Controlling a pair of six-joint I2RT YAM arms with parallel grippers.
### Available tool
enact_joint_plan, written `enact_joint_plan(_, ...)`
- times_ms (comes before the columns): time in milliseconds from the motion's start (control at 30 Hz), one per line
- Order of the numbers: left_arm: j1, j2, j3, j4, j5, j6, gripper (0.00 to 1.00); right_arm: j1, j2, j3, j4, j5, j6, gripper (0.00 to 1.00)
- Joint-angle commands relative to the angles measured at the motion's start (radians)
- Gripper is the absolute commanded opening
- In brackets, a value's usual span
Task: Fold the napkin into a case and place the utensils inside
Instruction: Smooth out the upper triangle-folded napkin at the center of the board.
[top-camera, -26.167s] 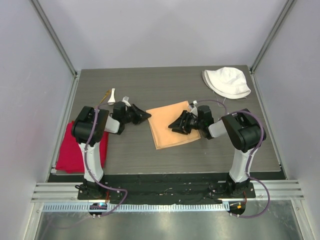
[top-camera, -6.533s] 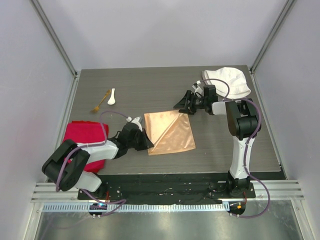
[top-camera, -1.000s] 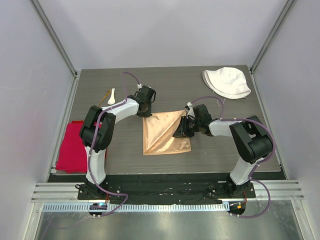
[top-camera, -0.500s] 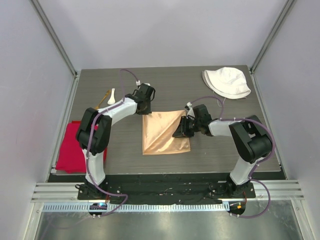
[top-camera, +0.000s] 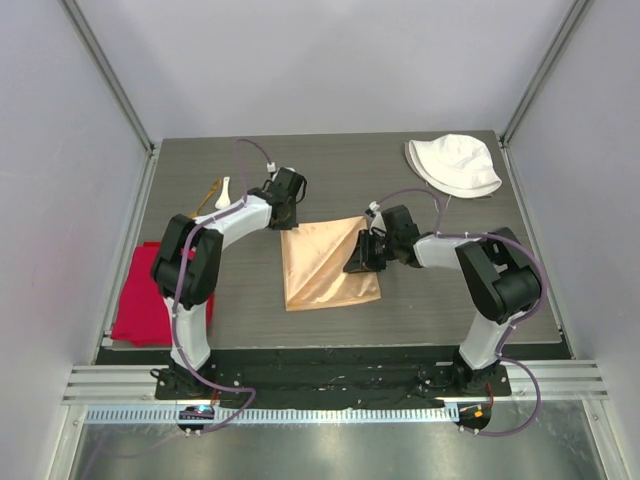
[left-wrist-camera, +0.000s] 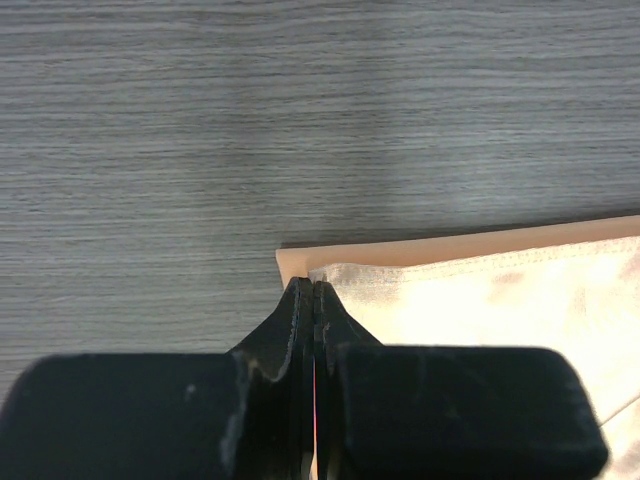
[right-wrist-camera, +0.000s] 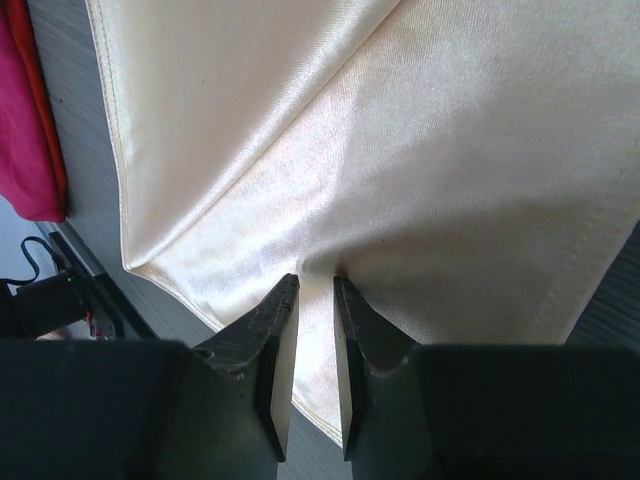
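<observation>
The peach-orange napkin lies mid-table with a diagonal crease across it. My left gripper is at its far left corner, jaws shut on the corner's top layer. In the left wrist view a thin strip of napkin runs between the closed tips of the gripper. My right gripper rests on the napkin's right part. Its jaws stand a narrow gap apart, and the gripper presses its tips onto the shiny napkin. The white spoon and gold fork lie far left.
A bright red cloth lies at the table's left edge, also in the right wrist view. A white fabric hat sits at the far right corner. Metal posts stand at the back corners.
The left gripper has shut on the napkin's far left corner and drawn it slightly left, which shifts the left edge. The right gripper has barely moved.
</observation>
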Motion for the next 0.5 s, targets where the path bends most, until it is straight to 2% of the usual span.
enact_joint_plan(0,0.01,0.014,-0.004,0.005,-0.032,0.007,0.0,0.001,0.045,0.05,-0.082,0.11,-0.082,0.27)
enact_joint_plan(200,0.013,0.029,-0.015,0.011,-0.027,-0.042,0.0,-0.006,0.067,0.128,-0.177,0.183,-0.143,0.27)
enact_joint_plan(467,0.015,-0.047,-0.092,0.037,-0.045,-0.096,0.0,-0.006,0.048,0.206,-0.272,0.291,-0.204,0.3)
